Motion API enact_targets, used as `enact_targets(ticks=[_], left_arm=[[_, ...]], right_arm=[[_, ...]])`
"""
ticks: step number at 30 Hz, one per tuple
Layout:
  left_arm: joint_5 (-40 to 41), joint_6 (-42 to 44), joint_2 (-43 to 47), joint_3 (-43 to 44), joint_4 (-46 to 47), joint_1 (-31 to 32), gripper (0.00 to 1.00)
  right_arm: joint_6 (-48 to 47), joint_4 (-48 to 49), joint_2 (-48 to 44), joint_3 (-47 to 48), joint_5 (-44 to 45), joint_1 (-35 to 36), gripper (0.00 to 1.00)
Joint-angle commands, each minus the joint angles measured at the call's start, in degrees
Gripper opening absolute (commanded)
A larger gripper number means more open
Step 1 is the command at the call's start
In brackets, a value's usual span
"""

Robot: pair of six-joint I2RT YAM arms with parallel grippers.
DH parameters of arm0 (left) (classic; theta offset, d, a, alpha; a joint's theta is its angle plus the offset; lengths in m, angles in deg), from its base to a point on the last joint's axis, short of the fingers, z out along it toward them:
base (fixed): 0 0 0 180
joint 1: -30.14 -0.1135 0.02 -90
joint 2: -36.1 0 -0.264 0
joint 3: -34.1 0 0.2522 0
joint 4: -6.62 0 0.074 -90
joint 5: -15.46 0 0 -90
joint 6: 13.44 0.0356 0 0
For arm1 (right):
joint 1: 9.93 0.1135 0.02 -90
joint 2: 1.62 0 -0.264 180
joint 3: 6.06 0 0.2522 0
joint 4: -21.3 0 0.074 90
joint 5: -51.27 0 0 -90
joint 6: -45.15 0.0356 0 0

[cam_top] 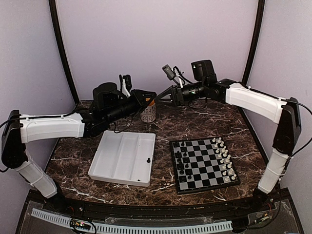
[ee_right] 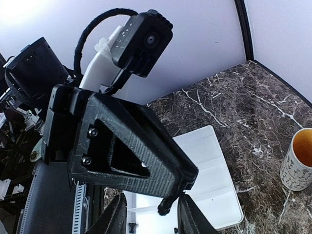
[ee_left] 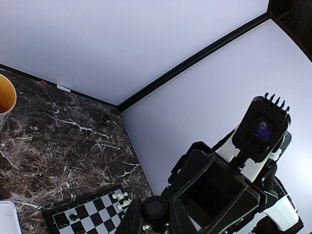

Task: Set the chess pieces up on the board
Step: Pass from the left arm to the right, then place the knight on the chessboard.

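The board (cam_top: 204,163) lies at the front right, with black chess pieces (cam_top: 180,163) down its left side and white ones (cam_top: 224,158) down its right. Both grippers meet in the air above the mug (cam_top: 147,113). My left gripper (cam_top: 150,97) (ee_left: 156,217) is shut on a small black chess piece (ee_left: 156,209). In the right wrist view that piece (ee_right: 164,207) hangs from the left gripper's tip between the fingers of my right gripper (ee_right: 151,219) (cam_top: 163,93). The right gripper is open, with a gap on either side of the piece.
A white compartmented tray (cam_top: 124,157) (ee_right: 214,185) lies left of the board, holding two black pieces (cam_top: 147,160). The mug (ee_right: 298,161) stands behind the tray on the dark marble table (cam_top: 195,126). White walls enclose the back and sides.
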Motion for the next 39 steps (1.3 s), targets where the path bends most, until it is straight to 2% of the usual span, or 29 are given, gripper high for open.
enact_targets(ticks=[1,13,16,24,28,32,35,39], left_arm=[[-2.62,-0.98,-0.05,-0.86,3.59,-0.28,0.06],[-3.69,-1.41,-0.38,-1.33,4.17,-0.26,0.06],[-4.01,-1.39,-0.6,-1.0,3.25,-0.26,0.09],[-5.22,4.19,3.17,0.48,-5.13,-3.14,0.47],[-4.72,10.71,7.69,1.59,-12.21,-6.84,0.56],[-2.65,21.35,9.33,6.38,-21.72,-10.82,0.65],[0.69,33.54,6.33,12.84,-30.53,-12.81,0.67],[5.84,44.35,1.36,15.14,-34.52,-15.5,0.67]], right_arm=[[2.65,3.27,0.99,1.73,1.6,0.39,0.33],[3.49,2.58,1.08,2.0,6.13,0.2,0.1],[2.74,1.63,1.17,2.57,7.25,0.11,0.06],[-6.54,-5.72,-2.52,0.99,10.6,-2.25,0.03],[-15.09,-14.47,-4.99,0.55,13.41,-3.57,0.02],[-27.95,-28.3,-5.31,2.78,16.11,-2.84,0.02],[-35.28,-37.63,-4.97,3.74,21.47,-0.99,0.02],[-42.12,-46.62,-4.72,2.7,30.67,3.71,0.03]])
